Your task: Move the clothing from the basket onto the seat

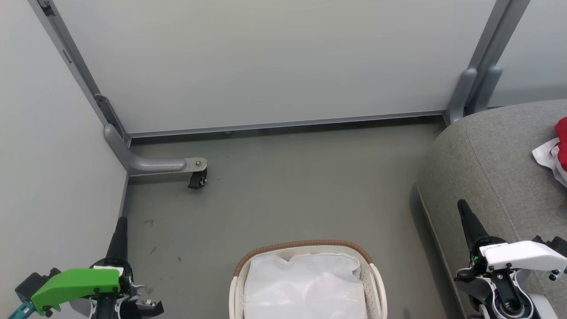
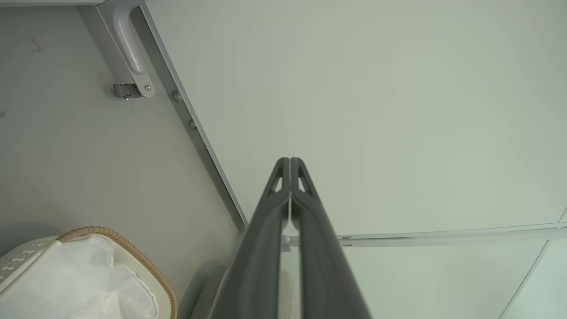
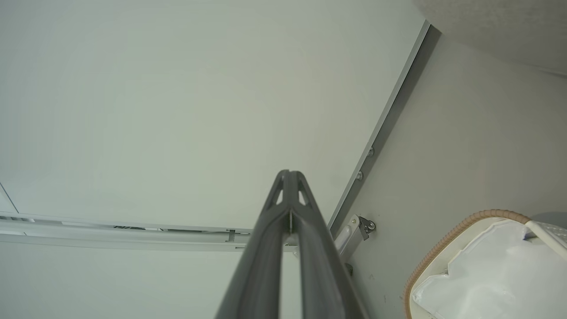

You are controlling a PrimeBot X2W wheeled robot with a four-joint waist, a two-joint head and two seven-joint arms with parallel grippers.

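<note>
The white basket [image 1: 374, 283] with a brown woven rim stands on the floor at the bottom middle of the head view, holding a white liner [image 1: 305, 283]; no red shows inside it. Red clothing with white panels [image 1: 559, 148] lies on the grey seat [image 1: 483, 164] at the right edge. My left gripper [image 1: 122, 223] is shut and empty at the lower left, left of the basket. My right gripper [image 1: 463, 207] is shut and empty at the lower right, over the seat's front edge. Both wrist views show the fingers pressed together [image 2: 290, 165] [image 3: 290, 176] and the basket [image 2: 133, 257] [image 3: 447, 239] beside them.
Pale partition panels [image 1: 266, 66] enclose the grey floor [image 1: 288, 190] at the back and left. A grey panel foot with a black caster [image 1: 197, 179] juts onto the floor at the left. Another panel post [image 1: 476, 88] stands behind the seat.
</note>
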